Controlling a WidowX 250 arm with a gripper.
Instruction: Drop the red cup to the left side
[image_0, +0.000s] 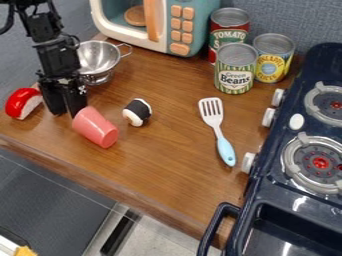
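The black gripper (65, 106) hangs low over the counter's left part, open, its two fingers a little apart. Just right of the fingers, the red cup (95, 128), a pinkish red, lies tipped over, its closed end by the right finger and its wider end toward the lower right. The cup's narrow end is close against that finger; whether they touch I cannot tell.
Left of the gripper is a red and white toy piece (24, 103). A colander (99, 59) stands behind, a sushi piece (137, 112) right of the cup, then a spatula (217, 129), cans (235, 70) and a stove (294, 165). The counter's front edge (87, 176) runs below.
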